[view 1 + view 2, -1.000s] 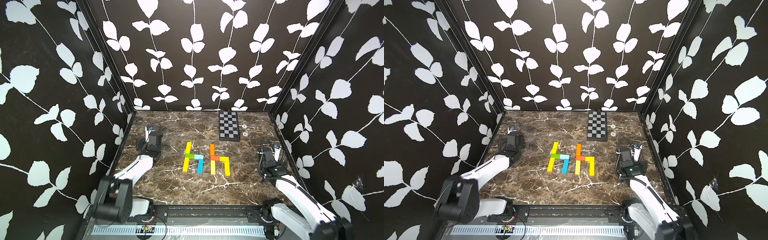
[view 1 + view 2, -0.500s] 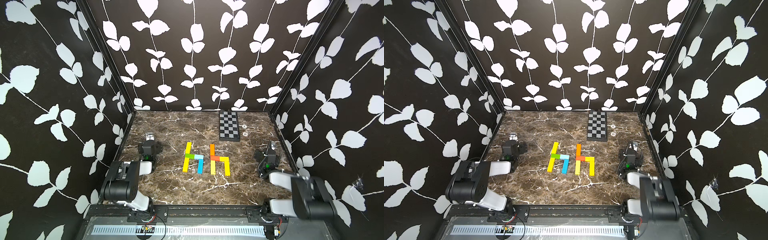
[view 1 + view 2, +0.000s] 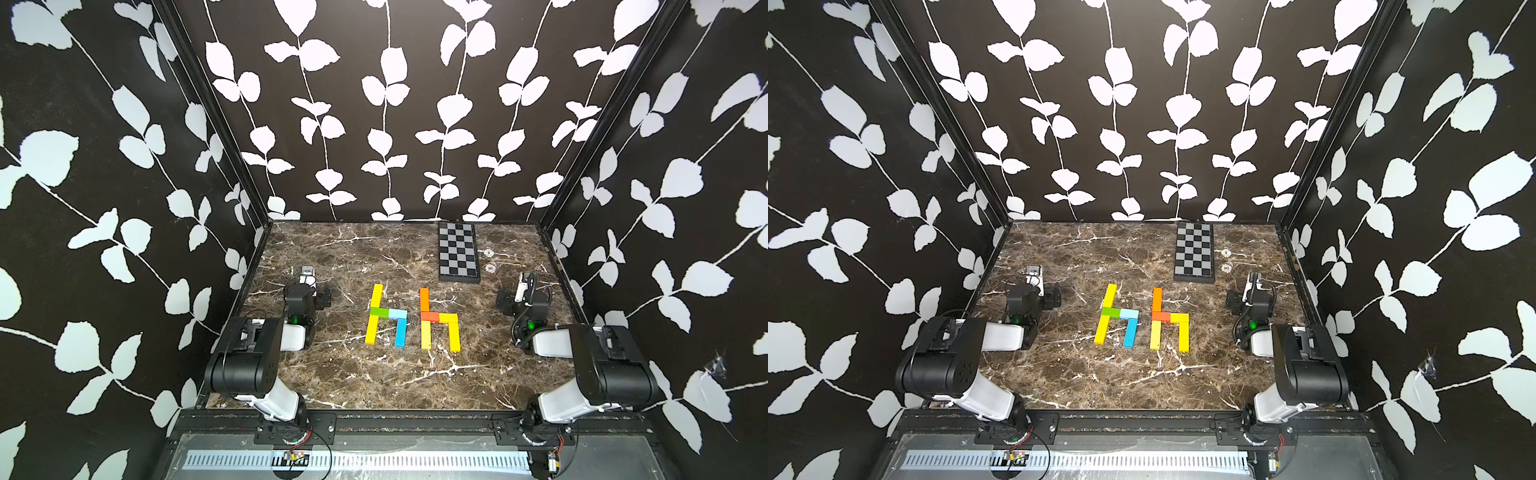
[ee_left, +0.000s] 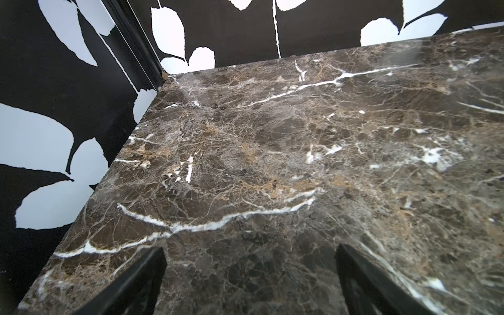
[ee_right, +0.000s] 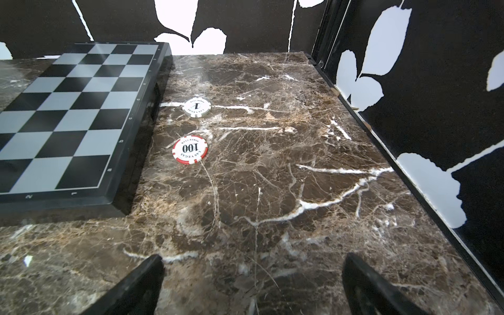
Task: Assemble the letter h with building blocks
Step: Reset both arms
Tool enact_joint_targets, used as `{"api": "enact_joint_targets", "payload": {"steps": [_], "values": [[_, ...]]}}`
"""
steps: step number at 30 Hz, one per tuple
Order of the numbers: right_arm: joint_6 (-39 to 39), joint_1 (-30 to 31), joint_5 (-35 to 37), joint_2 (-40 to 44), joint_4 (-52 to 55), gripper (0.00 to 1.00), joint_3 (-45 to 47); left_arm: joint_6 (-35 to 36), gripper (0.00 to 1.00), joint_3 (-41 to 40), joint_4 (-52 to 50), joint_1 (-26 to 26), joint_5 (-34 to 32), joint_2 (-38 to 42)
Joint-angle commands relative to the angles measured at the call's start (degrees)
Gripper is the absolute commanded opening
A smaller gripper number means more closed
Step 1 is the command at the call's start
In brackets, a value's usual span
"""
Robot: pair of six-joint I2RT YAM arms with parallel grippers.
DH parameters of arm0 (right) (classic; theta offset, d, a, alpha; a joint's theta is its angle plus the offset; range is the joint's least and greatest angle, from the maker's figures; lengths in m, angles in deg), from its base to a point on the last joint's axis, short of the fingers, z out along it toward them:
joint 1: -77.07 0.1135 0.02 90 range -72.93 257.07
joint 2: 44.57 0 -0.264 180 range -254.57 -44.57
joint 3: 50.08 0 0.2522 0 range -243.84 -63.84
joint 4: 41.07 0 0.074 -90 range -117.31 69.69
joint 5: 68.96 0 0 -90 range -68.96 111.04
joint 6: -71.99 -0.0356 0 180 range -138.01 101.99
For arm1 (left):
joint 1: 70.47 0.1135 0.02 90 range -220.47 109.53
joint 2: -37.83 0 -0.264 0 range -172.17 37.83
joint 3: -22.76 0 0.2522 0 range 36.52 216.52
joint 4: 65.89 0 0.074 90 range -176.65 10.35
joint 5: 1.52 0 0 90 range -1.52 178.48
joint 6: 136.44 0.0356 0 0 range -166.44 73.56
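The building blocks lie flat mid-table as two letter h shapes, seen in both top views. The left h (image 3: pixel 384 316) has a yellow stem (image 3: pixel 1105 313), a green bar (image 3: pixel 379 311), a light blue bar (image 3: pixel 397 313) and a blue leg (image 3: pixel 401 332). The right h (image 3: pixel 438 320) has an orange bar (image 3: pixel 424 300), a red bar (image 3: pixel 430 316) and yellow bars (image 3: pixel 1182 332). My left gripper (image 3: pixel 308 286) (image 4: pixel 251 253) is open over bare marble, left of the blocks. My right gripper (image 3: pixel 521 291) (image 5: pixel 252 261) is open, right of them. Neither touches a block.
A black-and-grey checkered board (image 3: pixel 458 253) (image 5: pixel 68 114) lies at the back right. Beside it lie a red-rimmed poker chip (image 5: pixel 190 150) and a white one (image 5: pixel 197 107). Leaf-patterned walls (image 3: pixel 124 208) close in the table on three sides. Both arms sit folded near the front corners.
Both arms have folded back from a stretched-out pose into a tucked pose at the table's sides. The grippers stay open and the blocks have not moved.
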Motion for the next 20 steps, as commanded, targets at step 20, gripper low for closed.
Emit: {"api": "enact_joint_targets", "payload": {"steps": [20], "values": [[4.43,1.96,-1.98,0.52,0.35,0.99,-2.72,0.50,0.99,-0.29,1.08,0.18,0.50,1.31]]}}
